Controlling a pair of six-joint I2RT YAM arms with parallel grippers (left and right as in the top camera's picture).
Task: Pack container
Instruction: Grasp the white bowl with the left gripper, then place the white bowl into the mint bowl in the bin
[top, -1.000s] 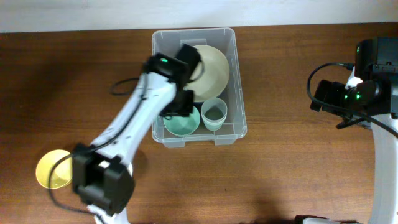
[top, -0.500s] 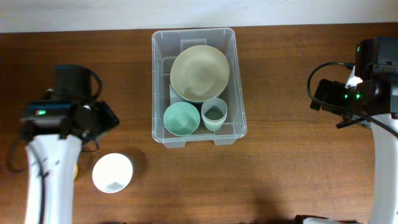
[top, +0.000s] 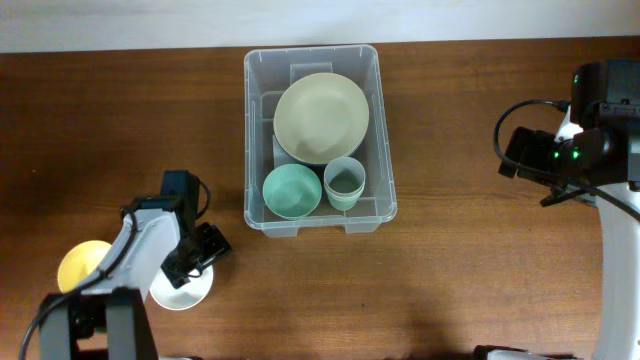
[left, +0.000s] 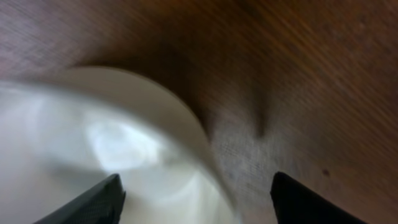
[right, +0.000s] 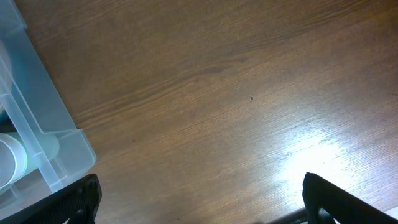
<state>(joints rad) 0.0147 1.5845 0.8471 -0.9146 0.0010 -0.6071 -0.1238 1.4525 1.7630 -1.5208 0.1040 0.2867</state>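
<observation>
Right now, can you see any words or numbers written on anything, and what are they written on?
None: no word, number, brand or sign can be read in any view.
container: clear plastic, no print I can make out from above.
beige plate, green bowl and white bowl: plain, no writing.

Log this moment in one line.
left gripper: open over white bowl | right gripper: open, clear of container | packed: beige plate, teal bowl, cup
</observation>
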